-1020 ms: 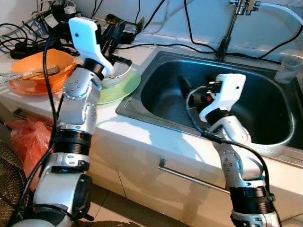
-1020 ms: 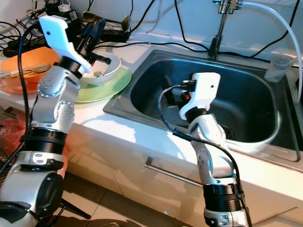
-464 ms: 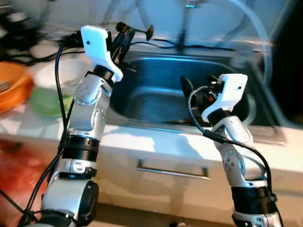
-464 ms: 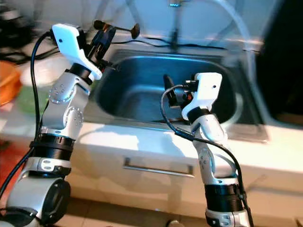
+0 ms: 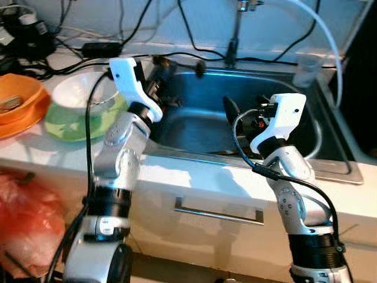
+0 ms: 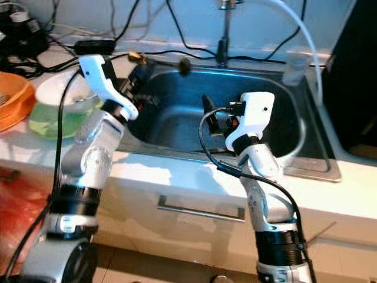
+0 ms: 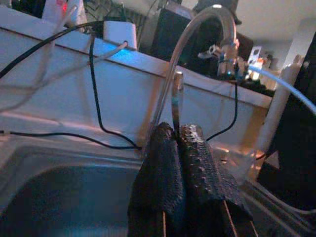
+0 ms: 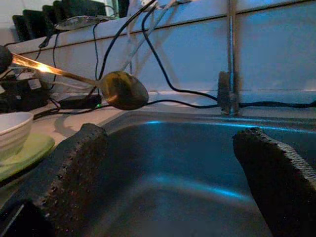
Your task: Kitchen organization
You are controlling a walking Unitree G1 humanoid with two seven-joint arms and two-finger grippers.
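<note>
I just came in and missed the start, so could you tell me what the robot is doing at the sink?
The left gripper is shut on a spoon, holding it out over the left side of the sink. The right gripper hangs open over the basin, holding nothing. A white bowl sits on a green plate on the counter beside the sink, with an orange bowl further left.
</note>
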